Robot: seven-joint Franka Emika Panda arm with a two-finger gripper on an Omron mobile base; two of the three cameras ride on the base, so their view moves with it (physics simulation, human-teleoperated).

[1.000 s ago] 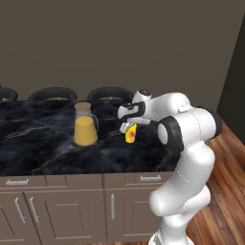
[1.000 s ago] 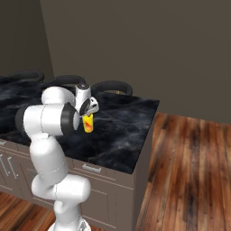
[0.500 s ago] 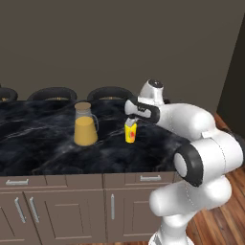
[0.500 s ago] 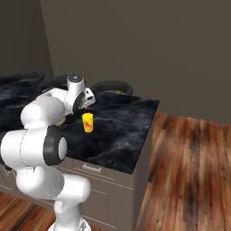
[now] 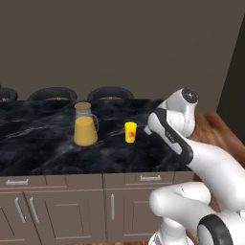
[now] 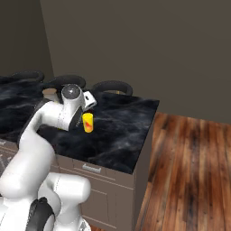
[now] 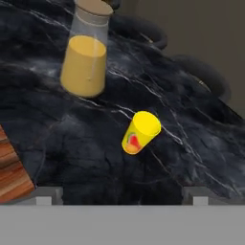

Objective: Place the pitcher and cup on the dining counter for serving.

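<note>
The pitcher (image 5: 85, 125) stands upright on the dining counter (image 5: 43, 153), orange-yellow liquid inside, tan lid on top. A short way to its right stands the cup (image 5: 130, 132), small, yellow, with a red mark. In the hand view my gripper (image 7: 122, 196) is open and holds nothing. It looks down from a distance at the cup (image 7: 140, 132) and the pitcher (image 7: 86, 52), apart from both. From the right base camera the cup (image 6: 87, 122) stands free on the counter (image 6: 126, 131) just beside my arm, which hides most of the pitcher (image 6: 49, 92).
Round dark stool tops (image 5: 111, 92) line the counter's far edge. The counter ends at the right (image 6: 146, 135), with wooden floor (image 6: 189, 162) beyond it. A plain dark wall stands behind. Cabinet fronts with handles (image 5: 112, 206) sit below the counter.
My gripper has opened wide, let go of the cup and drawn back to the right, away from it. The cup stays standing on the counter; the pitcher has not moved.
</note>
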